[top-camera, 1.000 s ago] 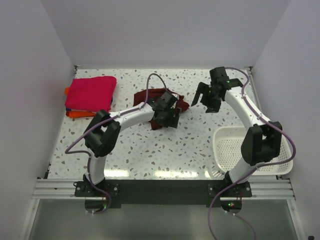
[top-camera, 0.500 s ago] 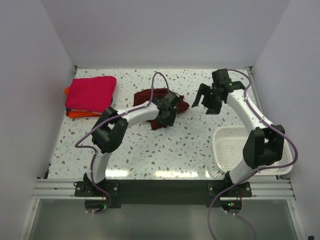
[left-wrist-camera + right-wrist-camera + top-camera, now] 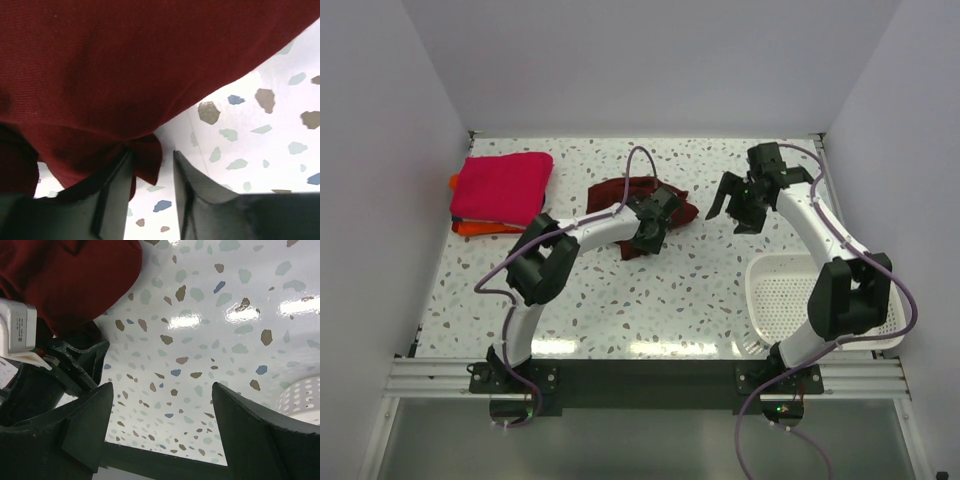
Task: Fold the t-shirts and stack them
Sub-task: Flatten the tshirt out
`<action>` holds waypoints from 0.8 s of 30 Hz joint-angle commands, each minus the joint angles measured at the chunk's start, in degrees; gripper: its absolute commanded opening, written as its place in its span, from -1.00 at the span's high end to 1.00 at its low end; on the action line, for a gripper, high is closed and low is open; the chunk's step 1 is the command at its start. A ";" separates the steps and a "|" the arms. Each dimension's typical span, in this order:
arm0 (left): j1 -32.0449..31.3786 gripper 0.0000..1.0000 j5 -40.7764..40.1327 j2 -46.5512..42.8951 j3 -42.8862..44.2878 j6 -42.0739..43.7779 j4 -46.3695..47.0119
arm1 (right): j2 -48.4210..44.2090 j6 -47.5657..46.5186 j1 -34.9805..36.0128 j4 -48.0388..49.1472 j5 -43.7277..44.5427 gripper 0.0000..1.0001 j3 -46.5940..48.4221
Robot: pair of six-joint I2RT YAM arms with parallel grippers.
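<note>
Grasping step: your left gripper [image 3: 152,160], jaws narrow, straddles a tuck of the maroon shirt [image 3: 125,65] near the table's [image 3: 650,300] middle; pinch, then spread. Right gripper [image 3: 161,390] wide, empty.

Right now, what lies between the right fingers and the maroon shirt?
Bare table only, up to the shirt; the top view shows it.

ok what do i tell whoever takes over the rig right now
Left gripper: part open, a corner of the maroon t-shirt between its fingers, not clamped.
Right gripper: open, empty, above the table right of that shirt.
Pink t-shirt lies folded on the orange t-shirt, far left.
Done: two folded and stacked.
Left: fold the crumpled maroon one and add it to the stack.
</note>
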 commanded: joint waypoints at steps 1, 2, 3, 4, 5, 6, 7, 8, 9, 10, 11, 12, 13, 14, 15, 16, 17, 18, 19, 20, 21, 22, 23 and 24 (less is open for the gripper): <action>0.06 0.18 -2.29 -0.62 -1.07 1.48 -1.06 | -3.17 0.05 -0.22 1.45 -1.95 -0.66 -0.45; 0.15 0.23 -2.56 -0.71 -1.77 1.57 -1.06 | -3.26 0.14 -0.31 1.53 -1.95 -0.66 -0.45; 0.06 0.32 -2.65 -0.80 -2.12 1.57 -0.97 | -3.26 0.14 -0.22 1.45 -1.95 -0.66 -0.36; 0.06 0.35 -2.73 -0.89 -2.39 1.65 -0.97 | -3.35 0.14 -0.31 1.36 -1.95 -0.66 -0.36; 0.15 0.38 -2.91 -0.97 -2.74 1.74 -1.06 | -3.43 0.23 -0.22 1.36 -1.95 -0.66 -0.36; 0.06 0.42 -3.00 -0.89 -3.00 1.83 -1.06 | -3.44 0.14 -0.31 1.44 -2.04 -0.66 -0.28; 0.15 0.46 -3.09 -0.80 -3.09 1.74 -0.97 | -3.52 0.23 -0.31 1.36 -2.04 -0.66 -0.28; 0.15 0.51 -3.00 -0.80 -3.44 1.92 -1.14 | -3.61 0.23 -0.31 1.36 -2.04 -0.66 -0.36; 0.15 0.61 -2.91 -0.80 -3.53 1.92 -1.06 | -3.44 0.14 -0.31 1.36 -2.04 -0.66 -0.36; 0.06 0.67 -2.82 -0.80 -3.71 2.01 -0.97 | -3.44 0.14 -0.31 1.27 -2.04 -0.66 -0.45; 0.06 0.73 -2.56 -0.89 -3.97 2.18 -0.79 | -3.35 0.05 -0.31 1.36 -2.13 -0.66 -0.54; 0.15 0.89 -2.47 -1.06 -4.14 2.18 -0.62 | -3.26 -0.03 -0.31 1.36 -2.48 -0.66 -0.63; 0.15 0.98 -2.38 -1.50 -4.23 2.18 -0.62 | -2.74 -0.12 -0.31 1.44 -2.66 -0.66 -0.54; 0.15 1.00 -2.30 -1.76 -4.15 2.09 -0.53 | -2.47 -0.30 -0.31 1.62 -3.01 -0.66 -0.54; 0.50 1.00 -2.30 -2.11 -4.06 2.18 -0.96 | -1.95 -0.47 -0.31 1.88 -3.27 -0.66 -0.54; 0.94 1.00 -2.12 -3.16 -3.62 1.92 -1.32 | -0.72 -1.08 -0.31 2.06 -3.53 -0.66 -0.54; 1.81 1.00 -0.38 -3.95 -2.49 0.96 -1.84 | 0.25 -1.26 -0.31 2.06 -3.54 -0.65 -0.02; 3.99 1.00 0.94 -4.92 -1.69 0.08 -3.15 | 0.95 -1.87 -0.22 1.97 -3.71 -0.65 0.42; 5.41 1.00 2.35 -8.15 -0.90 -0.71 -3.60 | 2.70 -2.14 -0.31 1.71 -4.32 -0.64 1.47; 6.81 1.00 4.36 -10.18 0.50 -2.02 -3.95 | 3.41 -2.40 -0.31 1.71 -4.68 -0.62 2.18; 9.53 1.00 4.73 -14.81 1.38 -2.47 -4.22 | 4.12 -2.41 -0.40 1.71 -5.11 -0.62 2.71; 10.94 1.00 5.17 -17.04 3.83 -2.74 -4.22 | 4.73 -2.49 -0.22 1.88 -6.08 -0.61 3.76; 13.57 1.00 5.18 -18.97 5.68 -2.65 -5.44 | 5.78 -2.41 -0.22 2.15 -6.69 -0.61 4.11; 14.99 1.00 5.09 -21.52 7.70 -2.57 -6.32 | 6.49 -2.15 -0.22 2.67 -7.31 -0.61 4.55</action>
